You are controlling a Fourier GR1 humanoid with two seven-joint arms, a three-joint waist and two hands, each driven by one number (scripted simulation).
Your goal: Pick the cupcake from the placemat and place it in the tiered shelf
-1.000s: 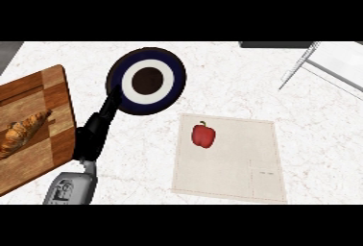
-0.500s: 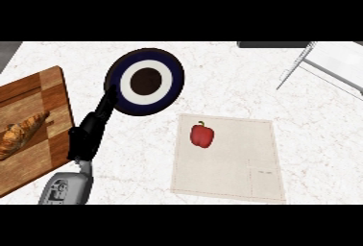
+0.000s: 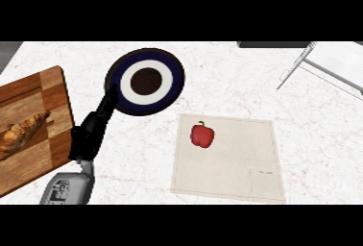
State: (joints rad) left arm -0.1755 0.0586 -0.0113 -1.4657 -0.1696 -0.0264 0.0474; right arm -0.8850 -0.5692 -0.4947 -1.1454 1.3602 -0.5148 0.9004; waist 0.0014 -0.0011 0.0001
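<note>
We see open counter (image 3: 234,81) between the plate (image 3: 145,81) and the shelf frame (image 3: 312,67) at upper right. Left side is crowded: cutting board (image 3: 39,139) with bread (image 3: 21,134), left hand (image 3: 89,139) beside it. Placemat (image 3: 230,156) carries only a red pepper (image 3: 202,135).

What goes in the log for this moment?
left hand by dark blue round plate | red bell pepper on beige cloth placemat | right hand unseen

A white marbled counter (image 3: 212,72) fills the view, evenly lit.
</note>
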